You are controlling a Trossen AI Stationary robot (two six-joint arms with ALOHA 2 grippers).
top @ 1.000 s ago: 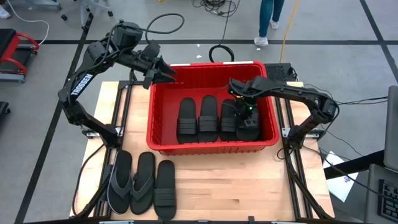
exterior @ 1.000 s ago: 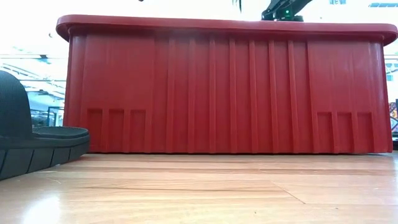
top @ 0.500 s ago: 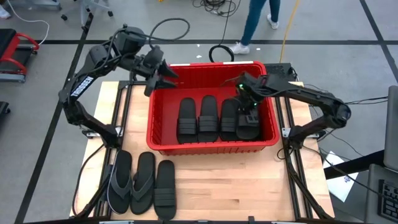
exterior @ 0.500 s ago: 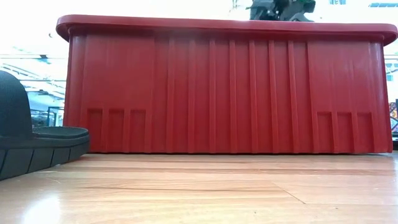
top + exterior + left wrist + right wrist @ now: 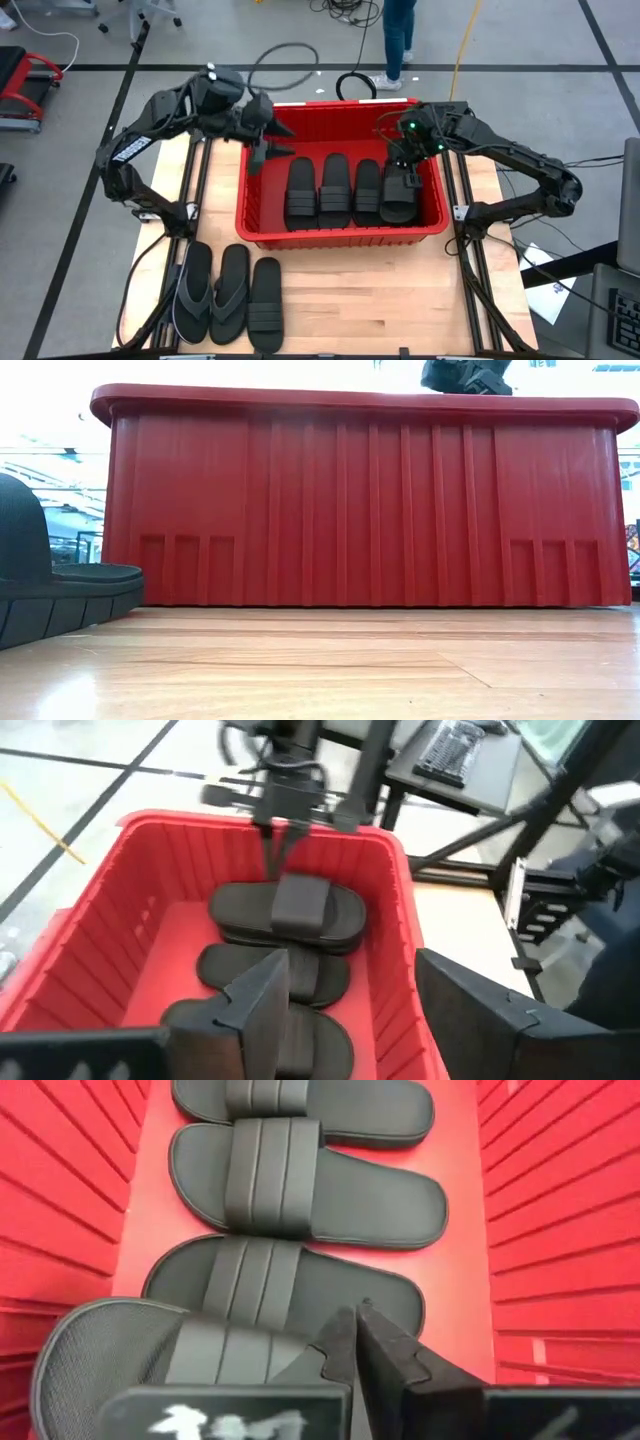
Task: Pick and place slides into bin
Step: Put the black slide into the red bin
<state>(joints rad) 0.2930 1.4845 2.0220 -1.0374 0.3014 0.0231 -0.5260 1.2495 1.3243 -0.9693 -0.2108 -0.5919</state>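
Note:
The red bin (image 5: 340, 225) stands mid-table and holds several black ribbed-strap slides side by side (image 5: 335, 188). The rightmost slide (image 5: 400, 195) lies partly over its neighbour (image 5: 280, 1280). One more slide (image 5: 265, 303) and two thin flip-flops (image 5: 210, 292) lie flat on the table near the front left. My right gripper (image 5: 405, 162) is shut and points down just above the rightmost slide's strap (image 5: 300, 900); nothing shows between its fingers (image 5: 355, 1335). My left gripper (image 5: 270, 152) is open and empty over the bin's far left corner.
A person's legs (image 5: 398, 35) stand beyond the table's far edge, near cables on the floor (image 5: 355, 85). Bare wood (image 5: 380, 290) lies in front of the bin. In the low view the bin's near wall (image 5: 360, 500) fills the picture, with a slide (image 5: 60, 595) at the left.
My left gripper has gone a little toward the table's right and near edge, over the bin's rim. My right gripper has gone up. The person beyond the table has walked leftward.

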